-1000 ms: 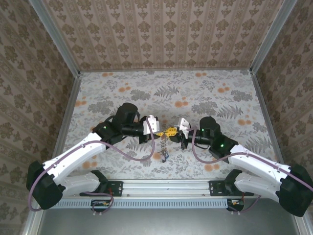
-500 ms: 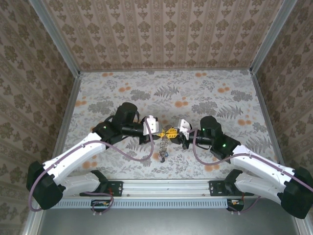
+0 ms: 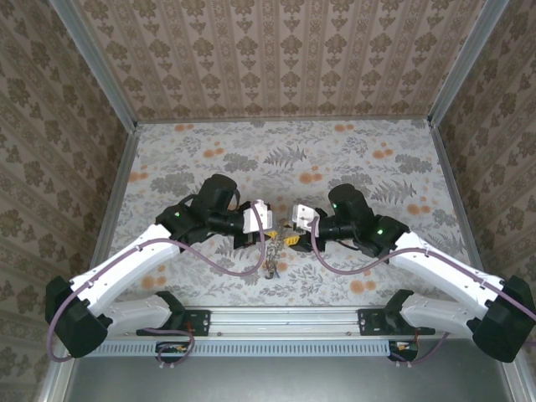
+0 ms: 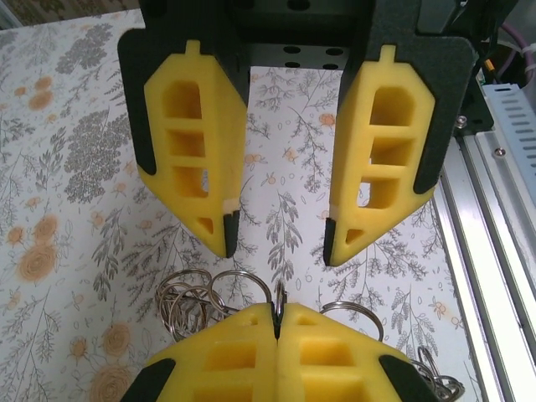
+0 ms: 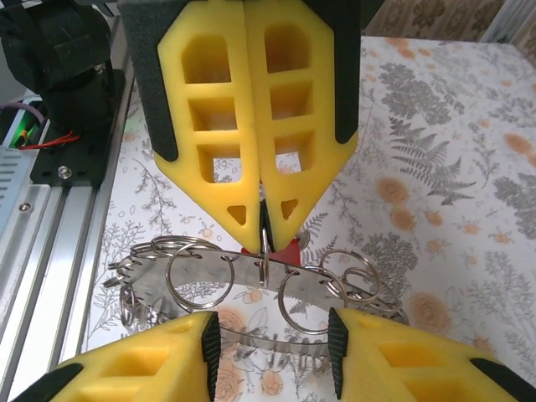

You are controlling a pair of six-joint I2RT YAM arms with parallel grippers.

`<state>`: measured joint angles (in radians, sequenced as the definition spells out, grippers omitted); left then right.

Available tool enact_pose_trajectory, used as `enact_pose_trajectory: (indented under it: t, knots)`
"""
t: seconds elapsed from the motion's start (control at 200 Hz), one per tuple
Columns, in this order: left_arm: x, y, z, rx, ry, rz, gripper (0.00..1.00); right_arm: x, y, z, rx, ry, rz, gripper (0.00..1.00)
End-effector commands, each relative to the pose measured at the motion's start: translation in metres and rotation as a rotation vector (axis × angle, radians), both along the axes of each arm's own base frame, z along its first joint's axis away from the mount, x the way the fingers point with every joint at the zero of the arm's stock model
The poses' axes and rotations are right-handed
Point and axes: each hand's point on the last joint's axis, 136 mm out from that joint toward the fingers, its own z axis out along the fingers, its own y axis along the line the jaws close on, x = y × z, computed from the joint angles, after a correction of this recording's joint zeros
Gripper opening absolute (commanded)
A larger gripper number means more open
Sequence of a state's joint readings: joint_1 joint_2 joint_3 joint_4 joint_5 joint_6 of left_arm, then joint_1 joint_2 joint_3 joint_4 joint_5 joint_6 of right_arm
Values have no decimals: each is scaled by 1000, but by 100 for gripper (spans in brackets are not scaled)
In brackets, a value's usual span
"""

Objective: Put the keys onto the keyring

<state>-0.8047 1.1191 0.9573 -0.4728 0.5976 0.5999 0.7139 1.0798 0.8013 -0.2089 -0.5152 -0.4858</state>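
Your left gripper [image 4: 278, 316] has its yellow pads pressed flat together, pinching the keyring [image 5: 264, 251] by one thin loop that stands edge-on between the tips. Your right gripper [image 4: 278, 247] faces it nose to nose with its fingers spread. In the left wrist view its tips sit just above the left pads, one on each side of the pinched loop and clear of it.

The keys [image 3: 272, 268] and their split rings hang in a bunch under the two grippers. In the right wrist view a red key head [image 5: 285, 247] shows just behind the pinch, and silver blades trail off towards the rail side. You cannot tell from here whether the lowest keys touch the table [image 3: 368, 159].

Everything sits close to the near edge, and the aluminium rail [image 3: 285, 316] runs just in front of the hanging bunch, so room is tight on that side. The flowered surface lies open on the far side and out to both side frames, well apart from the arms.
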Motion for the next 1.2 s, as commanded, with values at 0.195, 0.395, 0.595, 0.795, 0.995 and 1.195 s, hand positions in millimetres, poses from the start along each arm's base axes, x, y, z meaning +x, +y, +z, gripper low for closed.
enact_pose_trajectory:
  t: [0.195,0.395,0.595,0.795,0.995,1.195]
  knots:
    - [0,-6,16,-28,-22,-14,0,-5,18,12,81,56,48,31]
    - [1,-8,16,-41,-17,-14,0,-6,23,9,82,72,55,22]
    - [1,-8,18,-47,-19,-14,0,-6,25,5,86,87,44,16]
    - [0,-8,21,-62,-19,-10,0,-2,25,2,120,108,8,0]
    - [2,-4,21,-93,-9,10,17,4,24,13,240,104,-52,0]
    - [-2,5,16,-121,34,21,29,4,20,27,335,61,-57,0]
